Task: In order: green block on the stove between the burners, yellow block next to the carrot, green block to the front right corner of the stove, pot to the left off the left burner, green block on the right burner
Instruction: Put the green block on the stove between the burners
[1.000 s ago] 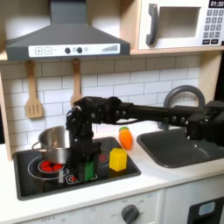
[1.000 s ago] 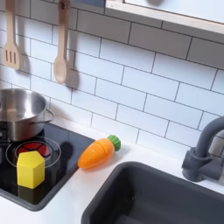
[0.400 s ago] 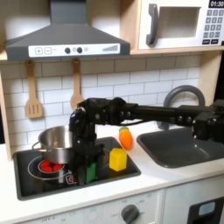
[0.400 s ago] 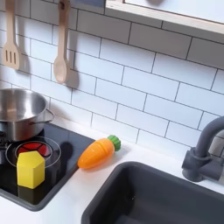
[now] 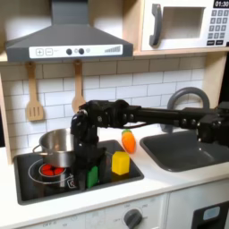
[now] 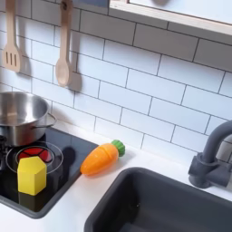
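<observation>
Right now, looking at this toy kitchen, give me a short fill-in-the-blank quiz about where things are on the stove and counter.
1. The yellow block stands beside a red ____.
2. The steel pot sits at the stove's back, on the first exterior view's ____ side.
3. The carrot lies on the white counter between the stove and the ____.
4. The hand is down at the ____ block.

Missing words: burner; left; sink; green

Even bright indoor light, both exterior views low-res and soft, glare on steel pot (image 6: 20, 112), glossy stove (image 5: 125, 173) reflections, faint shadows
</observation>
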`<state>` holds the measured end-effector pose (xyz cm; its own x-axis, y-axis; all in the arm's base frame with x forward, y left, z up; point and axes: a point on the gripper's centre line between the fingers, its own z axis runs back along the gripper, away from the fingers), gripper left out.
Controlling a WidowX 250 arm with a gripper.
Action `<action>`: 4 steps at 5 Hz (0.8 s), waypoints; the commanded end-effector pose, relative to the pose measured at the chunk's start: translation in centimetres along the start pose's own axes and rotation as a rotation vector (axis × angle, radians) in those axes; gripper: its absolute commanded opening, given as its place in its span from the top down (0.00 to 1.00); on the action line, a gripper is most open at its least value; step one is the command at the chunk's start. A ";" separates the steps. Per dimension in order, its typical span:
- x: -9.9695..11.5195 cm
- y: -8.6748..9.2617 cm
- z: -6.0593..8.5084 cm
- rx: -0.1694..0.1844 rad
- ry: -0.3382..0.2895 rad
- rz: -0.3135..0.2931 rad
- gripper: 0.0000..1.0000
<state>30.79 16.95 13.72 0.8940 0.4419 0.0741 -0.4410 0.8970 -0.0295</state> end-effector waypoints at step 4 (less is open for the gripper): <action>1.7 -1.4 4.0 -0.083 -0.054 0.055 0.00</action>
<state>32.58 16.47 17.71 0.8610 0.4938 0.1218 -0.4818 0.8686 -0.1154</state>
